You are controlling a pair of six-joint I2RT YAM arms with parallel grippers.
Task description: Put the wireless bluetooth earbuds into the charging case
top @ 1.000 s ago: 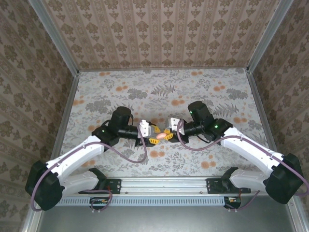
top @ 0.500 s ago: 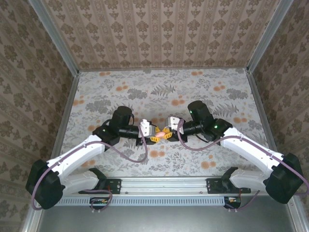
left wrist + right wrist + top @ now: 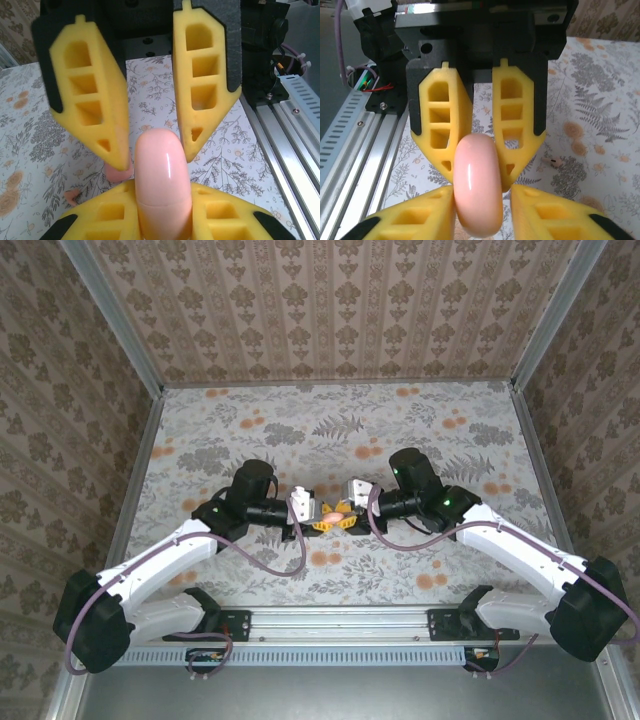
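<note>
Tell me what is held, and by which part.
The left gripper pinches the pink charging case across its faces at one end; the right gripper stands loose around the other.

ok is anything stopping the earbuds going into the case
Yes: the case looks shut, so nothing can go in yet, and the left fingers and right fingers flank it. An earbud lies on the table beside them.

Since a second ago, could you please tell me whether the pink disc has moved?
No: the pink disc stays just beyond the same orange flower on the cloth.
</note>
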